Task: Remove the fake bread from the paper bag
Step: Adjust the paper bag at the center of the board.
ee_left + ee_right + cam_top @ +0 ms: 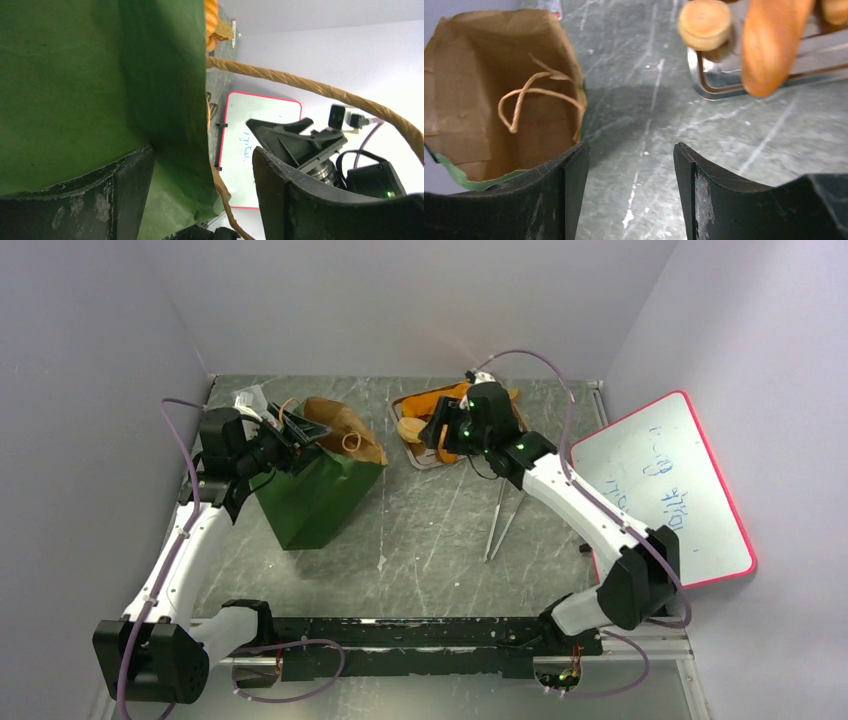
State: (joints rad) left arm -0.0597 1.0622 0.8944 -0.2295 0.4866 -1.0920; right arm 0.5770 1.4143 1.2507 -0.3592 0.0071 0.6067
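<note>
The dark green paper bag point(318, 495) leans at the left, its brown mouth point(345, 428) turned up and to the right. My left gripper point(293, 435) is at the bag's rim, and its jaws stand open point(202, 155) with the green wall's edge loose between them. A tan handle cord point(320, 90) arcs past. Fake bread point(440, 400) lies on the metal tray point(422, 461), with a long baguette point(774, 45) and a round bun point(704, 22) showing. My right gripper point(437, 430) hovers by the tray, open point(631, 147) and empty. The part of the bag's inside point(499, 100) that shows holds only a handle.
Metal tongs point(505, 515) lie on the grey table right of centre. A red-framed whiteboard point(665, 490) leans at the right wall. Crumpled white material point(248, 398) sits behind the bag. Grey walls close in on three sides.
</note>
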